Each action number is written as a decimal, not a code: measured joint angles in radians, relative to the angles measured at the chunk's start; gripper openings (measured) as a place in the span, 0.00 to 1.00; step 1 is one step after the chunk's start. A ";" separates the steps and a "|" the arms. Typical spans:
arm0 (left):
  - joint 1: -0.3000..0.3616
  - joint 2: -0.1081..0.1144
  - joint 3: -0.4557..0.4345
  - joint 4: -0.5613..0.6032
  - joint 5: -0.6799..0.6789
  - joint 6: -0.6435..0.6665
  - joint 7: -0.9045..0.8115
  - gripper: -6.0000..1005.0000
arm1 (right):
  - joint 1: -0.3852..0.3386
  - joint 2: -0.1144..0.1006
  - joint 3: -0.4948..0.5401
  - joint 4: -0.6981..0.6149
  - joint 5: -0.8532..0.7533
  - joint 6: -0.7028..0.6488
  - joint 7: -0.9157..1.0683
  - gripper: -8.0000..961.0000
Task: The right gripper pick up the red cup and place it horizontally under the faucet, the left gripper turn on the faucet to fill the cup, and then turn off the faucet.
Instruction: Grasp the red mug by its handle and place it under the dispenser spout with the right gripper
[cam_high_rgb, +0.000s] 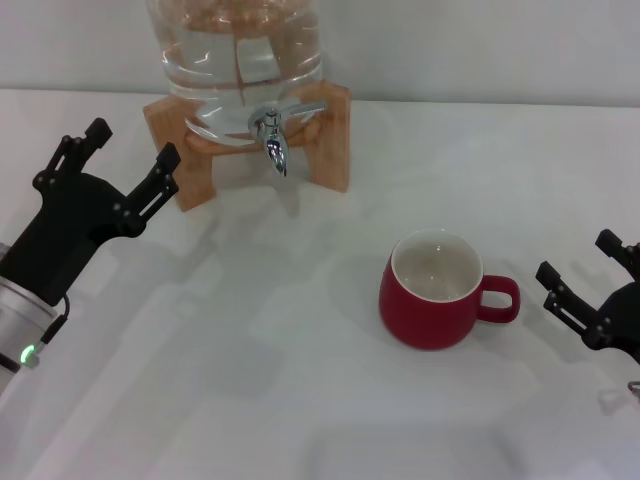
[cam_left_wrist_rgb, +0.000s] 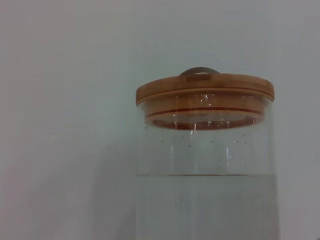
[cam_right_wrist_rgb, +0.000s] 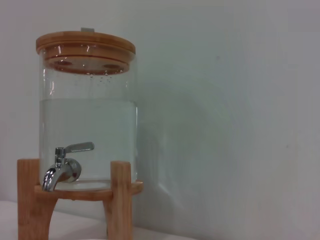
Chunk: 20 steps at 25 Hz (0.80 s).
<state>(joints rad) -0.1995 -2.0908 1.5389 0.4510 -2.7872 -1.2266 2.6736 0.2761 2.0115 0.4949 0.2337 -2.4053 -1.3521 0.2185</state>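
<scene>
The red cup (cam_high_rgb: 438, 295) stands upright on the white table, its cream inside showing and its loop handle turned toward the right. My right gripper (cam_high_rgb: 585, 285) is open just to the right of that handle, not touching it. The chrome faucet (cam_high_rgb: 272, 135) juts from the glass jar (cam_high_rgb: 240, 60) at the back, well behind and left of the cup; the right wrist view shows the faucet (cam_right_wrist_rgb: 61, 166) with its lever level. My left gripper (cam_high_rgb: 125, 165) hangs open to the left of the wooden stand (cam_high_rgb: 330, 140), apart from the faucet.
The jar (cam_right_wrist_rgb: 87, 130) holds water to about two thirds and carries a wooden lid (cam_left_wrist_rgb: 205, 92). A pale wall rises behind it. White table (cam_high_rgb: 250, 380) spreads in front of the stand and around the cup.
</scene>
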 joint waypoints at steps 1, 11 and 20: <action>-0.001 0.000 0.000 0.000 0.000 0.000 0.000 0.87 | 0.000 0.000 -0.001 -0.003 0.000 -0.004 0.001 0.88; -0.007 0.000 0.001 0.000 0.000 0.003 0.000 0.87 | -0.007 -0.002 -0.028 -0.014 0.000 -0.020 0.004 0.88; -0.010 0.000 0.001 0.000 0.000 0.003 0.000 0.87 | -0.017 -0.002 -0.068 -0.014 0.001 -0.017 0.004 0.88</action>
<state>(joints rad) -0.2091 -2.0908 1.5401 0.4510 -2.7871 -1.2240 2.6737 0.2586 2.0095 0.4269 0.2193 -2.4045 -1.3696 0.2225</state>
